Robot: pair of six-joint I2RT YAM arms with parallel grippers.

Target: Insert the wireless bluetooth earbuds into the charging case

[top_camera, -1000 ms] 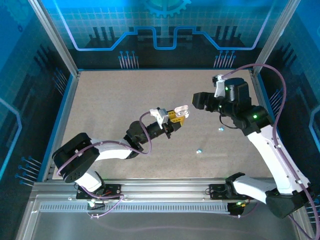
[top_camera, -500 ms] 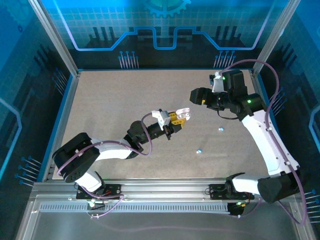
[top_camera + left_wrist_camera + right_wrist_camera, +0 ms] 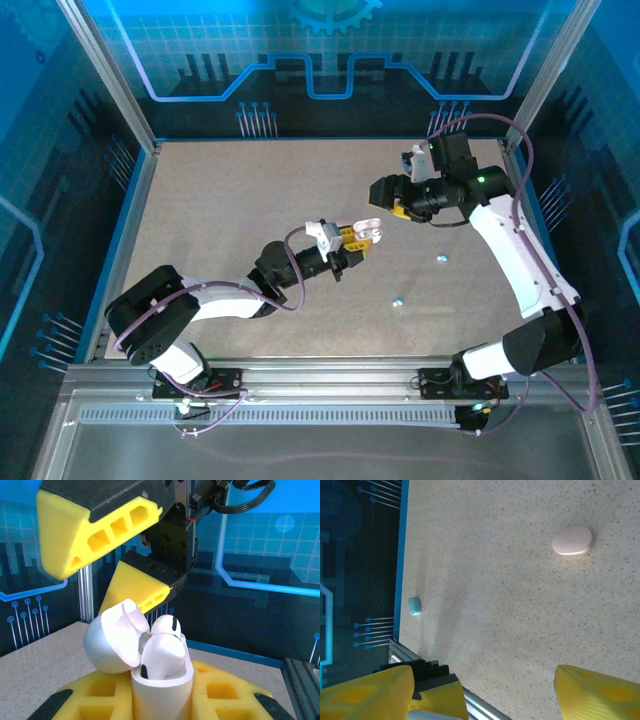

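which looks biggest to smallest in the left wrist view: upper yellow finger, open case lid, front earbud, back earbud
1. upper yellow finger, though its distance from the camera is unclear
2. open case lid
3. front earbud
4. back earbud, partly hidden behind the front one

Speckled beige table (image 3: 230, 200) (blue walls (image 3: 60, 150))

The white rounded plastic charging case (image 3: 161, 690) is smooth and shiny, and so is its open lid (image 3: 112, 642). The two white plastic earbuds (image 3: 161, 656) inside the case shine too. Above the case, the yellow plastic fingers (image 3: 95, 535) look dull and a bit rough. The sandy speckled table top (image 3: 510, 610) is matt and grainy. On it, a pale pink pebble-shaped bit (image 3: 572, 540) looks smooth.
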